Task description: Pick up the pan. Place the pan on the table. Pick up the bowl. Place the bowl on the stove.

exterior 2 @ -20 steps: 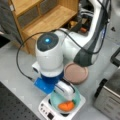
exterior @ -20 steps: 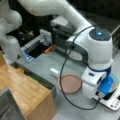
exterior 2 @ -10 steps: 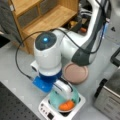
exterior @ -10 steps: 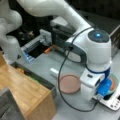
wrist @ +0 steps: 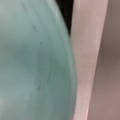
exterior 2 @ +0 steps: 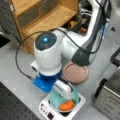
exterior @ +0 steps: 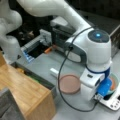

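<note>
We see a wooden shelf unit [exterior 2: 37,22] at a front view's top left; in a front view it shows as a wooden block [exterior: 27,92] at bottom left. A steel toaster oven [exterior 2: 110,97] sits at a front view's right edge, with a black knob [exterior 2: 100,87] on its near side. An orange item [exterior 2: 66,106] lies at a front view's bottom, what it is we cannot tell. A black cable [exterior: 60,82] loops across the bench in a front view. A grey tray [exterior: 37,47] with a dark inside sits at a front view's upper left, a small orange piece [exterior: 48,50] beside it. A dark perforated board [exterior 2: 12,107] fills a front view's bottom left.
</note>
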